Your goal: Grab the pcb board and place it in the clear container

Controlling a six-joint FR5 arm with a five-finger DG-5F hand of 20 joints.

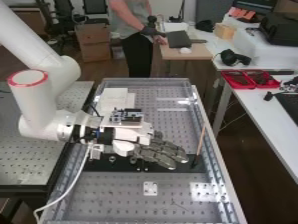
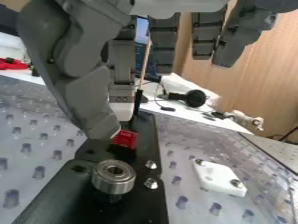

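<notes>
Item: one dark grey hand (image 1: 159, 151), centre of the high view, above a black plate (image 1: 100, 164); fingers extended, thumb set wide of them. Item: one small red board (image 2: 125, 140) (the PCB, by its look), on the black plate, close by the thumb's tip in the wrist view; contact cannot be told. Item: one round metal fitting (image 2: 114, 177), same plate. Item: one white block (image 1: 150, 188), lower centre of the high view.
</notes>
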